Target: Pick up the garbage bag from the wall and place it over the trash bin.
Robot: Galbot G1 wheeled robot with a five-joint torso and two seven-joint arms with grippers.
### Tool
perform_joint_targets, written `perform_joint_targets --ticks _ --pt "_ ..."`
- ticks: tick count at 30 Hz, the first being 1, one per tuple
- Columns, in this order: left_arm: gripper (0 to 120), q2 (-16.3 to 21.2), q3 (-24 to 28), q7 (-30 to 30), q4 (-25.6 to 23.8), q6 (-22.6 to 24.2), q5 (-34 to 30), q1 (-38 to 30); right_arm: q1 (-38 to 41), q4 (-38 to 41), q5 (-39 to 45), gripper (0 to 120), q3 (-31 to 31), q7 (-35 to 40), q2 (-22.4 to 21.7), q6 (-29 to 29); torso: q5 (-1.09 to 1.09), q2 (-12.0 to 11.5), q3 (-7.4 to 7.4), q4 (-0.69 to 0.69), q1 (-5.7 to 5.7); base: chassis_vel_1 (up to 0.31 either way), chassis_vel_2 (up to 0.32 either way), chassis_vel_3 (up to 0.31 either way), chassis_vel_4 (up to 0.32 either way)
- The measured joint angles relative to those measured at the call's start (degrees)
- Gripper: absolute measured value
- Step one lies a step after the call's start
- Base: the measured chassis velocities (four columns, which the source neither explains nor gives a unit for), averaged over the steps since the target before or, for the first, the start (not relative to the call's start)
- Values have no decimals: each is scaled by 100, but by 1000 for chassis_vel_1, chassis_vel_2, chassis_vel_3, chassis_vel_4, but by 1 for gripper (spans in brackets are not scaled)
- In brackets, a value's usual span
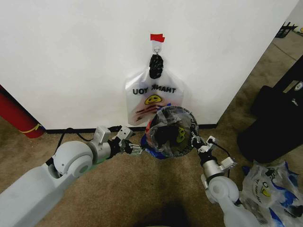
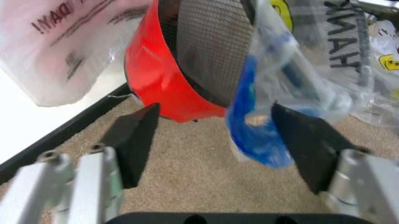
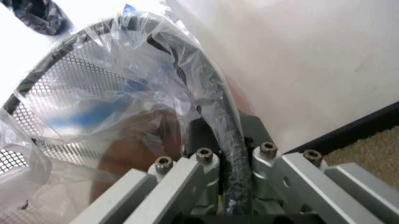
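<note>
The left gripper (image 1: 137,150) has its fingers spread apart, and the left wrist view shows the blue handle of the garbage bag (image 2: 262,116) hanging between them, near one pad. The bag covers the trash bin (image 1: 171,131) (below the wall (image 1: 71,56)). The right gripper (image 3: 234,186) is closed on the bin's rim and the plastic.

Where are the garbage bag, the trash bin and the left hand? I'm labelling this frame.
garbage bag (image 1: 176,124): head view, clear plastic stretched over the bin's mouth.
trash bin (image 2: 153,79): left wrist view, its red base.
left hand (image 2: 212,140): left wrist view, midway between its open black fingertips.
</note>
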Motion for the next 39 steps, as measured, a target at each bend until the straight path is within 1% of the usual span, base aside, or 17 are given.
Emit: perform_joint_targets --ticks 1,2,3,10,11,14,15,16,17,18,19,21,25,30,39 --pt "63 -21 7 2 42 0 -6 -23 -32 25 -2 0 9 -30 -15 -2 0 0 0 0 0 0 0 0 0" --pt "59 -27 8 5 68 1 -8 -32 -42 37 -3 0 18 -41 -23 -2 0 0 0 0 0 0 0 0 0" --pt "59 -27 8 5 68 1 -8 -32 -42 37 -3 0 18 -41 -23 -2 0 0 0 0 0 0 0 0 0" --pt "29 -25 12 63 98 27 -2 -36 9 32 -25 0 33 -61 -28 4 -1 0 0 1 0 0 0 0 0" --pt "29 -25 12 63 98 27 -2 -36 9 32 -25 0 33 -61 -28 4 -1 0 0 1 0 0 0 0 0" --pt "17 -17 14 114 79 28 0 -38 42 -2 -51 0 16 -60 -4 10 0 0 0 1 0 0 0 0 0" --pt "16 -15 15 130 72 27 4 -39 51 -12 -59 0 10 -58 2 11 0 0 0 1 0 0 0 0 0" --pt "10 -15 15 145 68 26 13 -40 60 -18 -64 0 6 -54 7 11 0 0 0 1 0 0 0 0 0" --pt "8 -14 18 150 69 25 45 -40 67 -18 -65 0 3 -42 11 12 0 0 0 1 0 0 0 0 0" --pt "1 -16 23 151 85 23 99 -40 70 -16 -60 0 2 -28 13 13 0 0 0 1 0 0 0 0 0" --pt "1 -16 23 151 85 23 99 -40 70 -16 -60 0 2 -28 13 13 0 0 0 1 0 0 0 0 0" --pt "0 -27 46 130 175 20 318 -33 68 9 -32 0 0 7 15 4 0 0 0 0 0 0 0 0 0" --pt "0 -65 127 94 484 -63 989 67 14 149 87 0 -4 143 15 -163 -1 0 0 1 0 0 0 0 0" --pt "0 -122 138 197 577 -171 1249 227 -13 272 231 0 -21 310 24 -320 -1 0 0 0 0 0 0 0 0" --pt "0 -312 139 326 450 -277 1453 476 83 268 389 0 -140 548 144 -352 -1 0 0 1 0 0 0 0 0"
